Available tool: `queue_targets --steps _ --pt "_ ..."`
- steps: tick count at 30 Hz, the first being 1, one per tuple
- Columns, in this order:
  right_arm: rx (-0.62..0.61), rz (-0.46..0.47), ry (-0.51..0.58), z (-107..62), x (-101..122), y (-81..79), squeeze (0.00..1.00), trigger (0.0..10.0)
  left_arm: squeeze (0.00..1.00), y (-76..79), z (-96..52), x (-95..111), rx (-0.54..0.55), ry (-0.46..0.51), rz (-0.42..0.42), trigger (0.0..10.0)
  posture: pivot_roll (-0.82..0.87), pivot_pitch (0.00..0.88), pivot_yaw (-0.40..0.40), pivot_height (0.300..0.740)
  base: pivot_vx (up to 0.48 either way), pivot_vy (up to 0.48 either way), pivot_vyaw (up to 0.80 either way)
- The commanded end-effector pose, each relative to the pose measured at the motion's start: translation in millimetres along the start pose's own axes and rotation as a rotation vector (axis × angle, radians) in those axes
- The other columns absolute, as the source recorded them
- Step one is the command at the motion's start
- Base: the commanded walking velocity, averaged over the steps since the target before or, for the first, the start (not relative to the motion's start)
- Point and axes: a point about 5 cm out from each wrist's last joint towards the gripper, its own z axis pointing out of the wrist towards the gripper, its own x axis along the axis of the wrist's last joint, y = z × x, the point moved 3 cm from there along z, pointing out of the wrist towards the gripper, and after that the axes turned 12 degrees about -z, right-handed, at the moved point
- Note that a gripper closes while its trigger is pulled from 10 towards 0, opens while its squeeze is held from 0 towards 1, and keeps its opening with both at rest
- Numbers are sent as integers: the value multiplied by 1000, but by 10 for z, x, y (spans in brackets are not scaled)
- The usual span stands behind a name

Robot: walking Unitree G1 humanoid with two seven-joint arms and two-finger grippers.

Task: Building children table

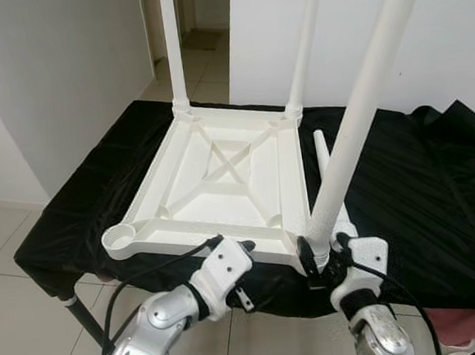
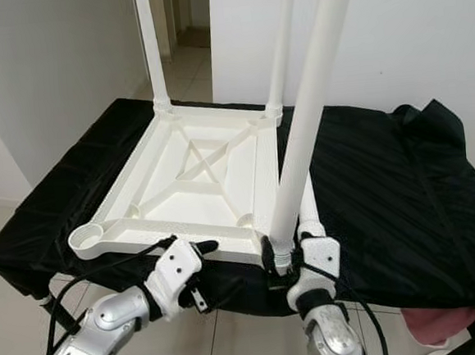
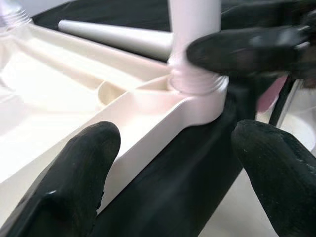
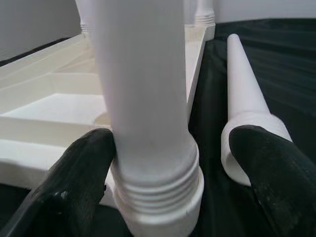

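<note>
We find the white plastic tabletop [image 1: 221,175] inverted on the black-draped worktop [image 1: 419,188]. The right gripper [image 1: 324,257] straddles the near leg [image 1: 357,127] at its threaded base, spread; the left gripper [image 1: 242,251] spread by the rim. Light, stiff, slick — grip low, near the threads.

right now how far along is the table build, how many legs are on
Two far legs stand in the upturned tabletop. In hand: the right gripper is at the third leg, threads still showing at its base. Left: the near-left socket is empty; the last leg lies on the black cloth.
</note>
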Motion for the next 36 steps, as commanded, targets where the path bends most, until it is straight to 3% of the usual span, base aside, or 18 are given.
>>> queue_targets --steps 1,5,13,23,27,29,31,34,36 --pt "0 6 -6 -53 -24 15 0 10000 0 -193 -11 5 143 11 38 10000 -24 68 -14 740 0 0 0" --pt "0 6 -10 -72 -35 4 0 10000 0 -308 8 -12 178 -7 86 10000 -27 70 -11 740 0 0 0" --pt "10 14 -6 -62 -36 -45 0 10000 0 -401 104 -52 149 -44 129 10000 -35 69 -1 740 0 0 0" --pt "1 -14 5 -36 -25 -11 0 10000 0 -498 282 -291 74 -170 150 10000 -51 75 11 740 0 0 0" --pt "-1 -19 6 -28 -23 -2 0 10000 0 -555 313 -412 54 -254 93 10000 -57 83 17 740 0 0 0" --pt "-1 -22 7 -25 -21 -4 0 10000 0 -587 326 -417 66 -260 62 10000 -58 86 19 740 0 0 0" --pt "0 -26 7 -22 -20 -8 0 10000 0 -649 350 -417 84 -272 -34 10000 -60 91 22 740 0 0 0" --pt "-1 -28 7 -17 -17 -10 0 10000 0 -697 360 -408 104 -276 -62 10000 -64 96 26 740 0 0 0" --pt "-2 -32 9 -6 -14 -10 0 10000 0 -820 370 -382 148 -276 -91 10000 -65 98 29 740 0 0 0"
